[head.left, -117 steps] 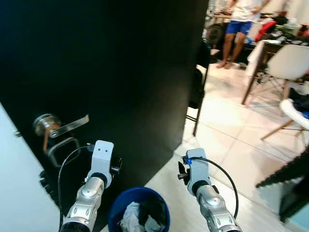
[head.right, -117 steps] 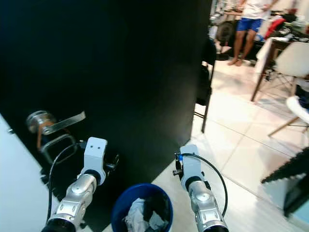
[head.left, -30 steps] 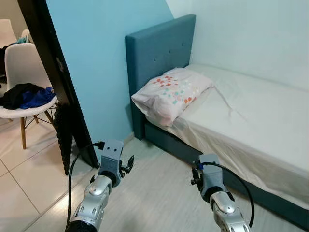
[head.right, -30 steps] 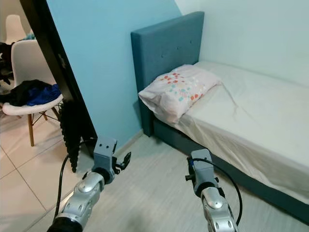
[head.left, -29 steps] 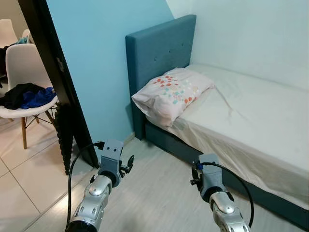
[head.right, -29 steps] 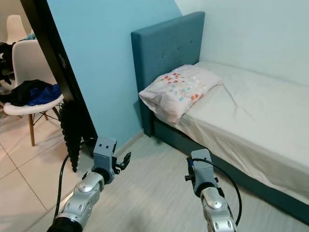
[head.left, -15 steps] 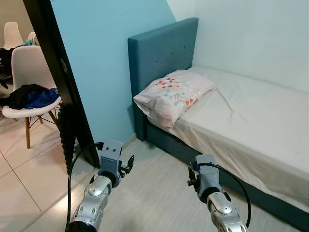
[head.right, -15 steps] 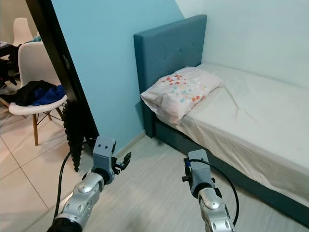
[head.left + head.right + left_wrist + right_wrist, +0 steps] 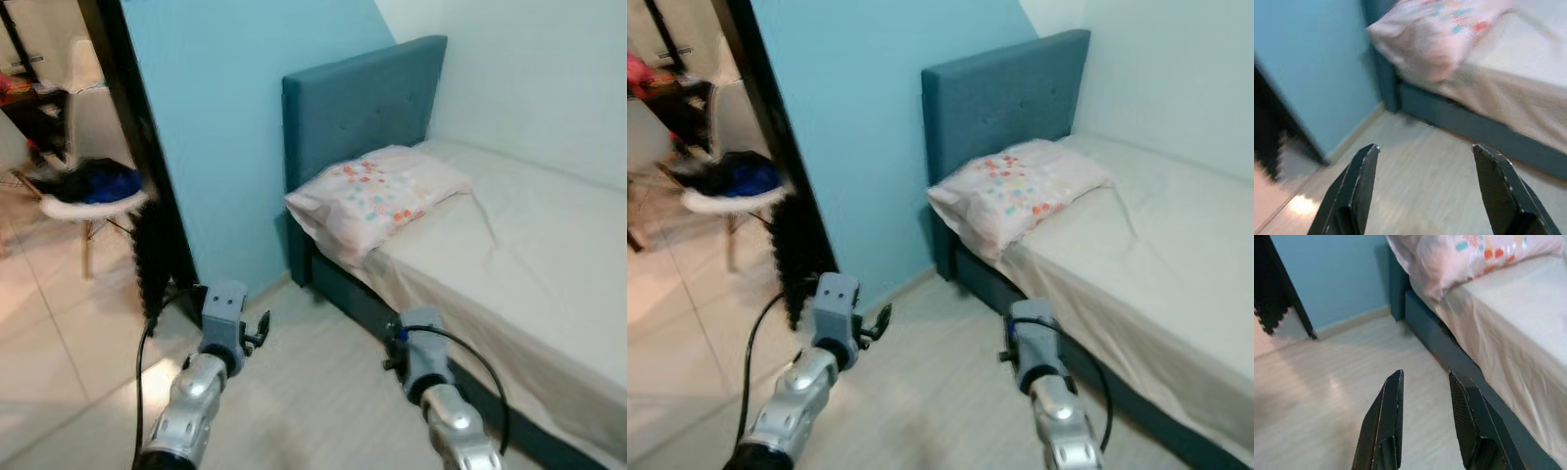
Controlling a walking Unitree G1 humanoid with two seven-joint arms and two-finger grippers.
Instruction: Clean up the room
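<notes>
Eye views: against the frame half a second back, the whole scene has shifted right and blurred; that is camera motion, and bed (image 9: pixel 549 264) and pillow (image 9: pixel 377 196) lie as before. The pillow lies ahead of both claws against the headboard (image 9: pixel 358 103), its long axis running along it. The chair (image 9: pixel 88 191) is smeared, its load indistinct.

Left wrist view: left claw (image 9: pixel 1425 188) released, fingers spread wide, empty over floor (image 9: pixel 1420 166).

Right wrist view: right claw (image 9: pixel 1425 421) parted narrowly, empty, bed edge just beside.
</notes>
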